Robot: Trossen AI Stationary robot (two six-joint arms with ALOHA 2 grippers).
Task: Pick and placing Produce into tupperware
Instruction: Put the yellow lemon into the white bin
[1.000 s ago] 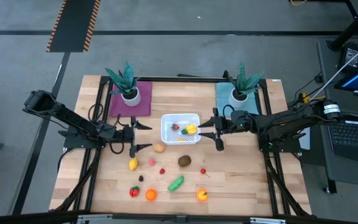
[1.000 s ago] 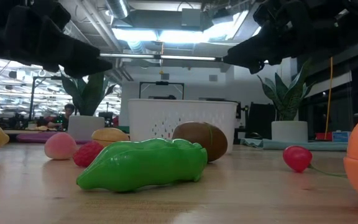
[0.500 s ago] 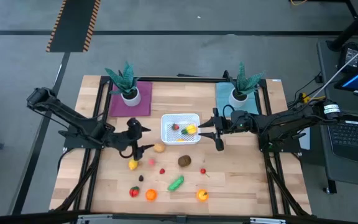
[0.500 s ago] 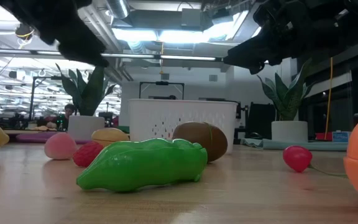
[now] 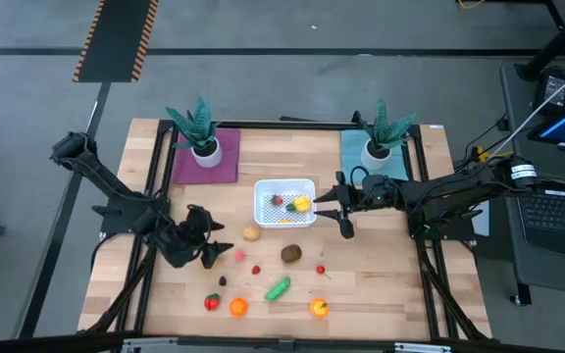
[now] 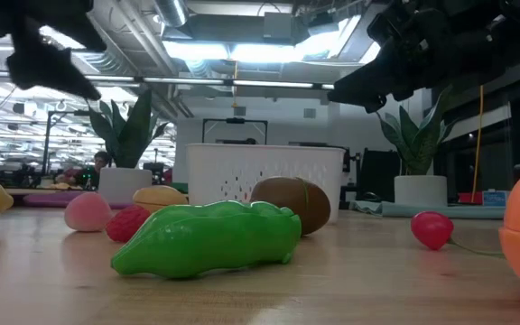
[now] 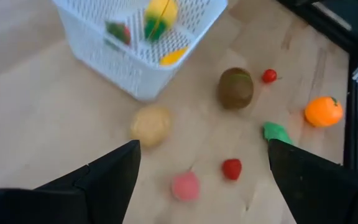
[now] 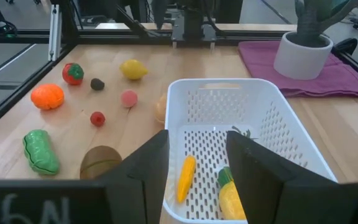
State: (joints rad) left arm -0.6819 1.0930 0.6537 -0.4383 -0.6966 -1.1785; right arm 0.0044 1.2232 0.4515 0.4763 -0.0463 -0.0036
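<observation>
A: Across the tabletop point(image 5: 381, 284) we have most of the produce loose in front of the tupperware point(image 5: 284, 203), which sits mid-table between the two plants point(image 5: 196, 126). A few pieces already lie inside it.

B: Our left gripper point(image 5: 207, 250) hangs over the left-hand scatter, jaws released wide and holding nothing. The right gripper point(image 5: 342, 207) waits just beside the tupperware's right wall. Its jaws stand part-way apart and we see nothing between them.

A: So the step in hand is a pick with the left. What sits nearest it?

B: From above, the lemon point(image 8: 133, 69) is hidden under the gripper. The tan piece point(image 5: 252, 233) is just beside it, towards the tupperware, and the pink piece point(image 5: 239, 255) is nearer still, while the small red berry point(image 5: 256, 269) lies a little farther out.

A: In the left wrist view, the tan piece, the pink one and the berry all lie between our fingers point(image 7: 98, 180). We judge the tan piece the easier catch, being larger.

B: Agreed. We should centre the jaws on one piece only, come straight down, and close gently, since round toys may roll or squirt out.

A: And keep clear of the kiwi point(image 5: 291, 254) and the green piece point(image 5: 278, 289) when lifting towards the tupperware.
</observation>
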